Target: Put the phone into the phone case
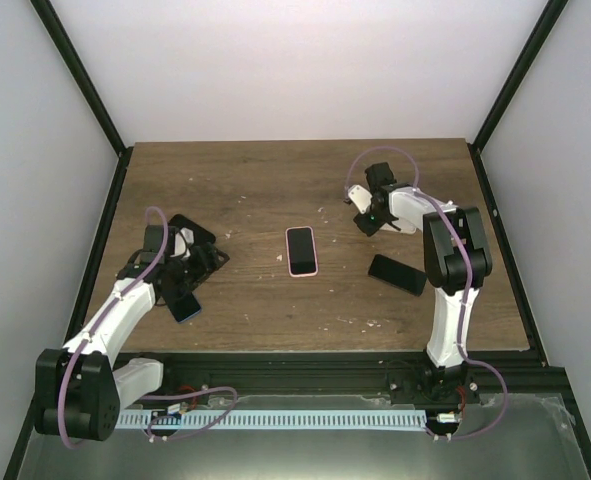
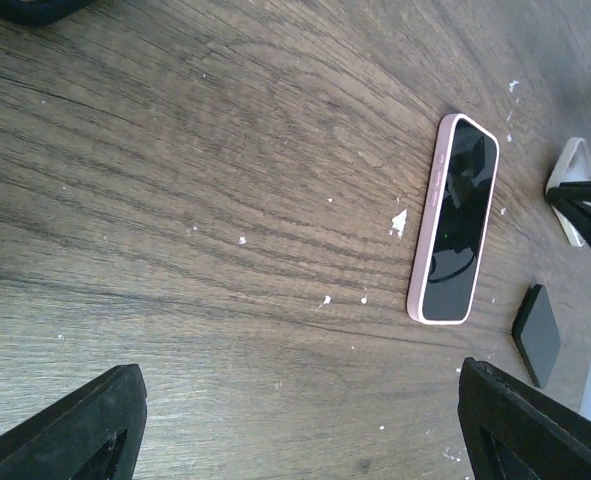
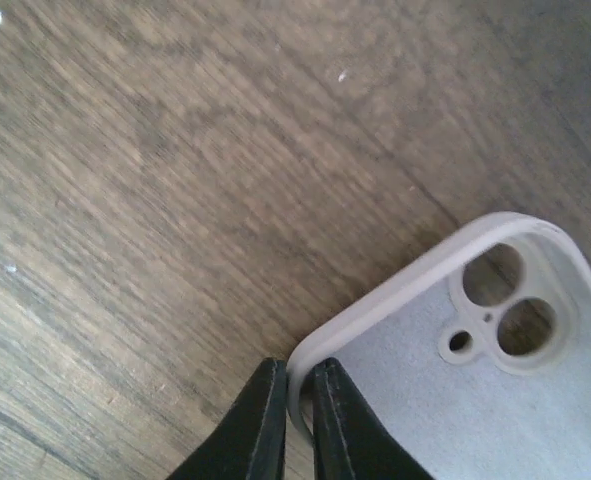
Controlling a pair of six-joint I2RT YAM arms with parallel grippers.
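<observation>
Now | my right jaws pinched shut on the pale grey phone case (image 3: 535, 420) rim, right rear of surface (image 1: 245, 190) | left jaws wide, empty | pink-edged, black-screened phone (image 1: 301, 250) flat at centre

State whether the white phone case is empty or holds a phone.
Empty: the white phone case shows its bare inner lining, and wood is visible through its open camera cutouts.

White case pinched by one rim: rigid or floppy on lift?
Probably flexes: the white case is a thin open shell, pinched by the right gripper on one wall near a corner. Likely light: it is empty. Matte surface suggests little slip.
</observation>
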